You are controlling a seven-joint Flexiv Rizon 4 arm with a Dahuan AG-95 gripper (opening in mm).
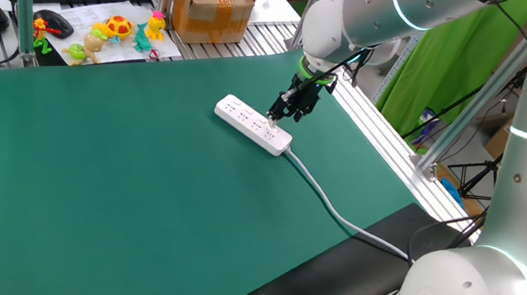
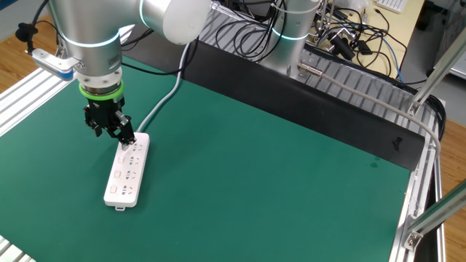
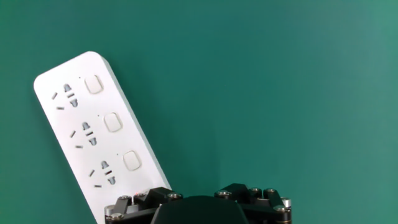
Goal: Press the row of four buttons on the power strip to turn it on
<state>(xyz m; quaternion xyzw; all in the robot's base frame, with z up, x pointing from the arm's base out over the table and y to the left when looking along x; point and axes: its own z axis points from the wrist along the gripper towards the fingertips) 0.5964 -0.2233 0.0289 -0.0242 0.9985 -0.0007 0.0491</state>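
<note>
Hand view: power strip (image 3: 93,130) lying flat on the green mat (image 3: 280,93).
Gripper (image 1: 288,110) is hovering over the strip's cable end, fingers standing spread; cardboard box (image 1: 215,6) sitting open beyond the strip.

No text, brand, number or sign can be read in any view; the power strip (image 3: 93,134) on the green counter (image 1: 137,192) bears only socket marks and plain white buttons (image 3: 113,122), unlettered; the cardboard box (image 1: 215,6) beyond the counter's far edge shows no legible print.
</note>
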